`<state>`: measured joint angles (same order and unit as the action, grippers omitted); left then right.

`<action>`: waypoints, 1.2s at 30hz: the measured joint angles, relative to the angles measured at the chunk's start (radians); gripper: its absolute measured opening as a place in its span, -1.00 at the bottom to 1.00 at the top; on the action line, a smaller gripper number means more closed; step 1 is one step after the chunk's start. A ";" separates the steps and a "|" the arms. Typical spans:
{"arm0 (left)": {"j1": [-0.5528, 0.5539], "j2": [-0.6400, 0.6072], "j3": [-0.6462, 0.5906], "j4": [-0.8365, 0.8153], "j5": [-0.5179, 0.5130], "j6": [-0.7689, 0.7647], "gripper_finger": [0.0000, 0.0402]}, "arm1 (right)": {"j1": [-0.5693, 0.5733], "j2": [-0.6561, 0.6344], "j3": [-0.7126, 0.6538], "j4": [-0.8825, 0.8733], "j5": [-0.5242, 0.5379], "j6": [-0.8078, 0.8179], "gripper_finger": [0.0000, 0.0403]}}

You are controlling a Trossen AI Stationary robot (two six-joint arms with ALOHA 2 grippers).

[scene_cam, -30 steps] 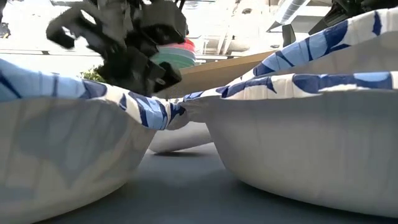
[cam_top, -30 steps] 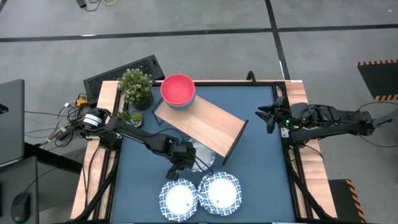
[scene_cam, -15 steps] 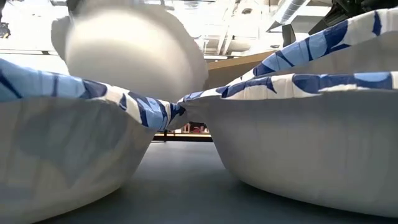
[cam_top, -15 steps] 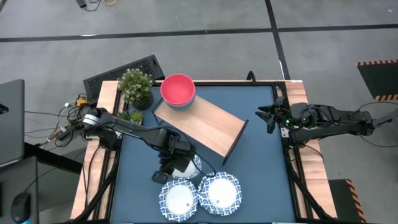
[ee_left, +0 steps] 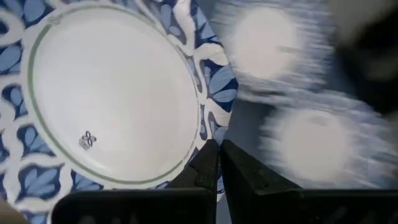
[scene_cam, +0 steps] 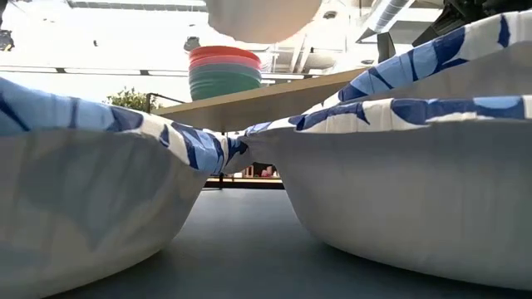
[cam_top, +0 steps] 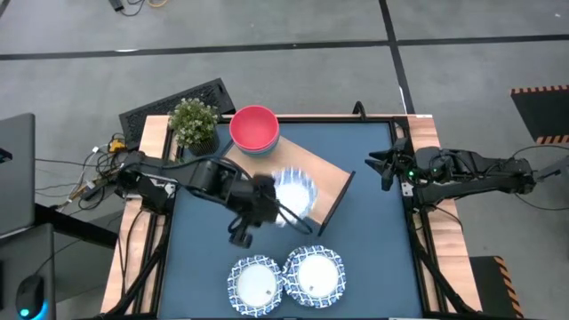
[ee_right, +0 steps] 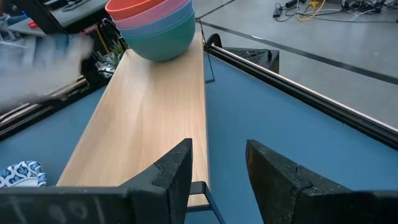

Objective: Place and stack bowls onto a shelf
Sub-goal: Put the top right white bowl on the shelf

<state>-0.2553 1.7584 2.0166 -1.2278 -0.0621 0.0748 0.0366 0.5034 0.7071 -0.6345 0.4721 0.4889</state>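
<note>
Carrying a blue-rimmed white bowl (cam_top: 294, 194) above the light-wood shelf (cam_top: 316, 188), at 12 o'clock from two matching bowls (cam_top: 256, 283) on the dark blue tabletop (cam_top: 373, 231): left gripper (ee_left: 218, 163), fingers pinching its rim from 8 o'clock. Waiting at 3 o'clock, right gripper (ee_right: 219, 163), fingers spread. Stacked pink and green bowls (ee_right: 157, 25) occupying the shelf's far end.

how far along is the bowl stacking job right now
Done: the pink bowl sits nested on the green bowl at the far end of the shelf. In hand: the left gripper is pinching the rim of a white bowl held over the shelf. Left: two white bowls on the table. The right gripper waits open at the table's right edge.
</note>
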 joint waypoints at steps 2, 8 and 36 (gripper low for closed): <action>0.011 0.000 0.006 0.029 -0.124 0.054 -1.00 | 0.000 0.000 0.000 0.000 0.000 0.000 -0.12; 0.099 0.058 0.006 0.051 -0.157 0.158 -1.00 | 0.000 0.000 0.000 0.000 0.000 -0.003 -0.12; 0.159 0.174 0.005 0.092 -0.133 0.404 -0.89 | 0.000 0.000 0.000 -0.001 0.001 0.001 -0.12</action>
<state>-0.0963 1.9320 2.0212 -1.1362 -0.1953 0.4783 0.0368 0.5037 0.7071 -0.6357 0.4728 0.4896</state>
